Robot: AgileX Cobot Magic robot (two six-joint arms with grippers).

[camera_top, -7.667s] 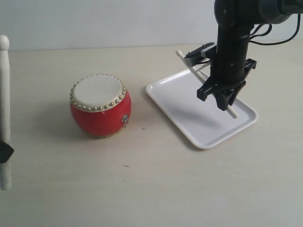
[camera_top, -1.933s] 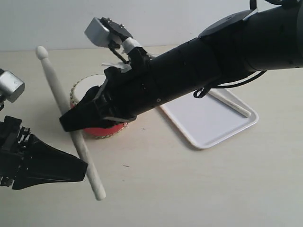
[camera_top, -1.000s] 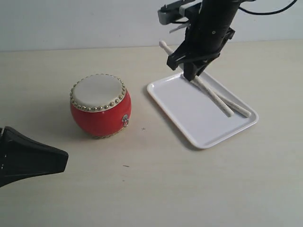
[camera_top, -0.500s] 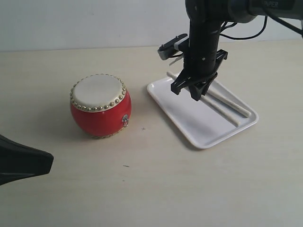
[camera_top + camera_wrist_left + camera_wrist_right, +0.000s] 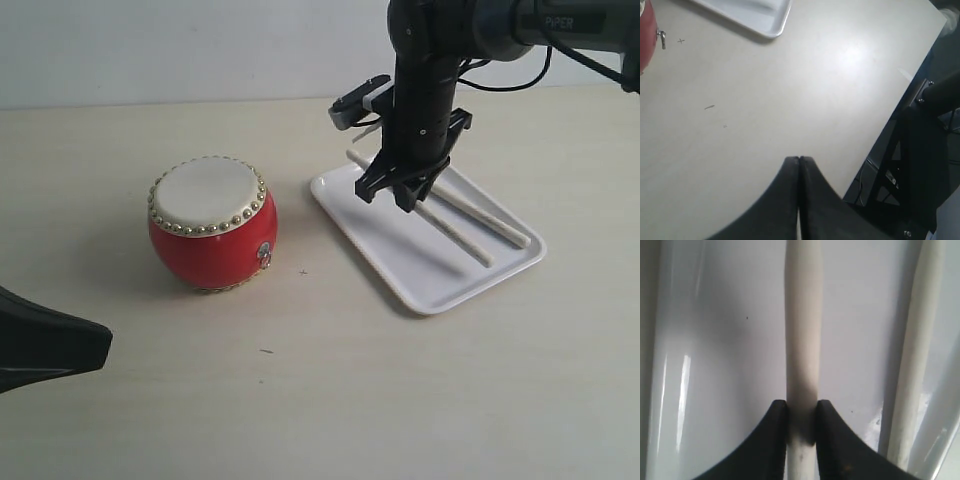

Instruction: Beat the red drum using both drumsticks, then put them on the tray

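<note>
The red drum point(image 5: 212, 225) stands left of centre on the table, its cream head facing up; a sliver of it point(image 5: 644, 35) shows in the left wrist view. To its right is the white tray point(image 5: 385, 235). My right gripper point(image 5: 400, 193) hangs over the tray's far end, shut on a drumstick point(image 5: 455, 232) that slants along the tray floor. The wrist view shows the jaws point(image 5: 801, 407) pinching this drumstick point(image 5: 802, 325). The second drumstick point(image 5: 490, 218) lies free beside it point(image 5: 915, 360). My left gripper point(image 5: 100, 341) is raised at the front left, shut and holding nothing point(image 5: 799, 159).
Bare tan table surrounds the drum and tray. In the left wrist view a tray corner point(image 5: 757, 17) shows, and the table's edge point(image 5: 900, 117) drops off to a dark frame and floor.
My right gripper carried the second drumstick to the tray and lowered it next to the first. My left gripper pulled back to the front left.
</note>
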